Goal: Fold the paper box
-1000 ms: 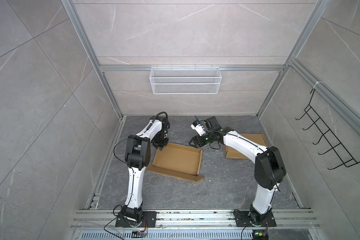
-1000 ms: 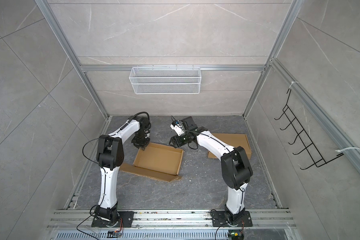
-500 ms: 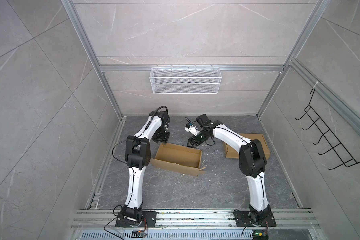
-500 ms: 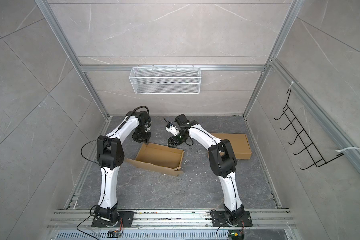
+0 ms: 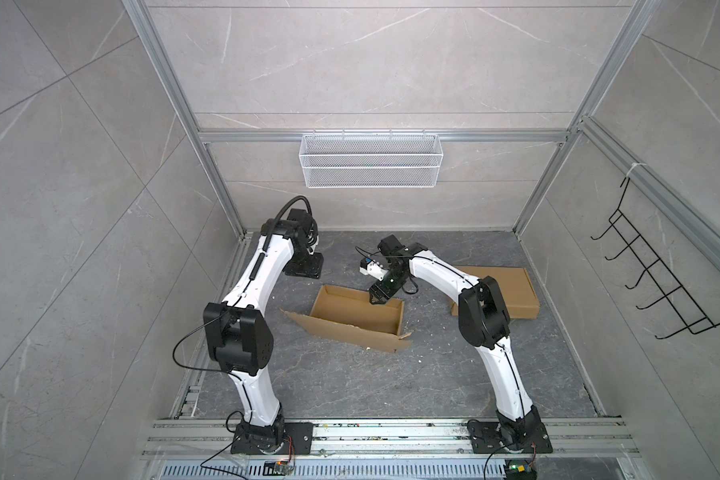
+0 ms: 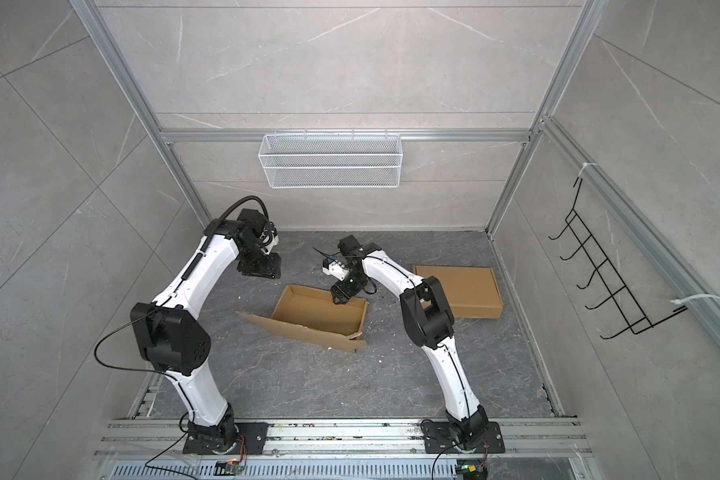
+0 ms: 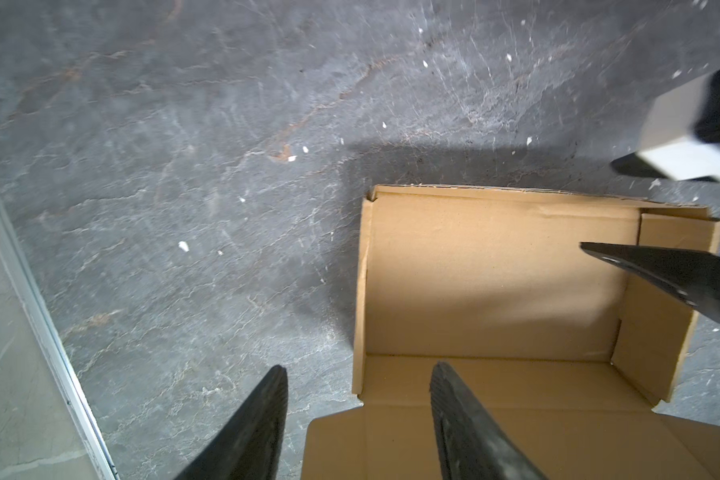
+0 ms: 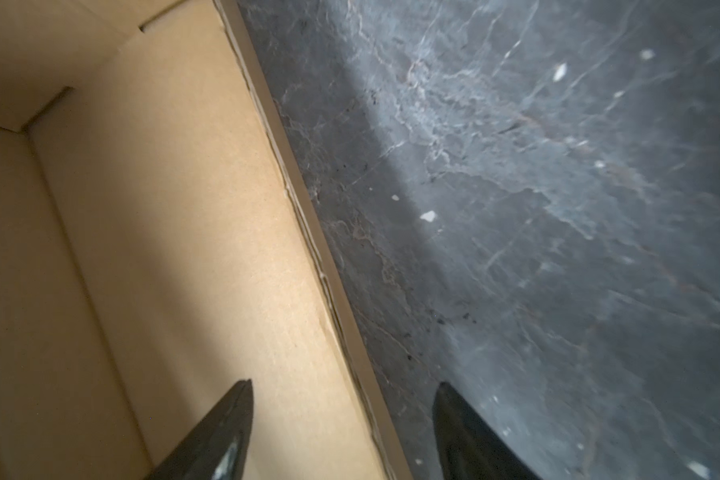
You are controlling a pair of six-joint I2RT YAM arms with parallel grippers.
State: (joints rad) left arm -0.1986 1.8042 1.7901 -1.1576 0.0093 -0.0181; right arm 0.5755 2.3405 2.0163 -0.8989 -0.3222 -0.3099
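Cardboard box (image 5: 350, 313); right gripper (image 5: 374, 300) seemingly inside

- Dark grey, marble-veined tabletop (image 5: 350, 382), bare over most of its surface.
- Half-formed brown cardboard box (image 5: 356, 316) near the middle, open side up, with a long flap along its near side.
- Flat closed brown cardboard box (image 5: 512, 291) lies to the right, well apart from the open one.
- Small white specks (image 7: 183, 246) are scattered around the open box.
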